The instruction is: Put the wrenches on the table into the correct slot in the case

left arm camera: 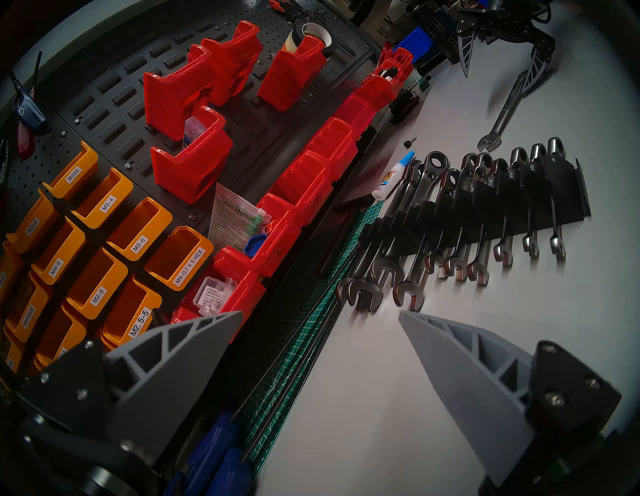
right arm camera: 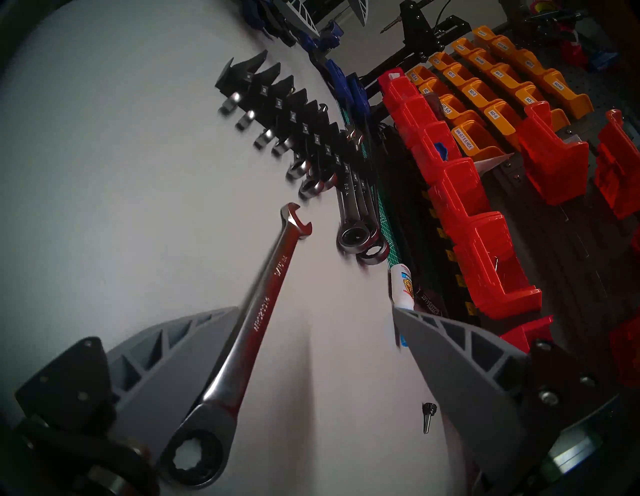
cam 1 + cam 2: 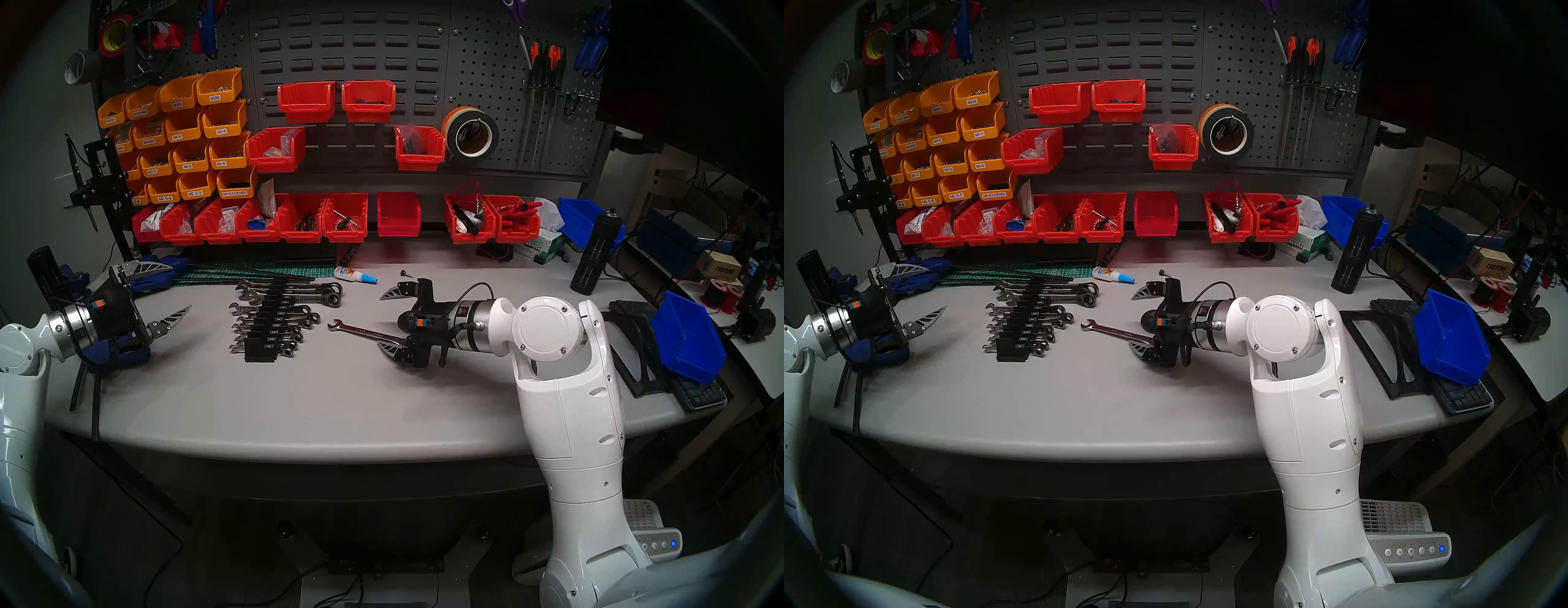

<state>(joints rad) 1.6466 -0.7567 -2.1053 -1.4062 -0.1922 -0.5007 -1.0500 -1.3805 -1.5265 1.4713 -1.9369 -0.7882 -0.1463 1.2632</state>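
Note:
A loose chrome wrench lies flat on the grey table, open jaw toward the case. Its ring end rests against the near finger of my right gripper, which stands wide open just above the table with only the ring end inside its span. The black stepped case lies left of it and holds several wrenches. At the table's left edge my left gripper is open and empty.
A glue bottle and a small black screw lie behind the right gripper. A green cutting mat and red bins line the back. A black cylinder, blue bin and keyboard stand right.

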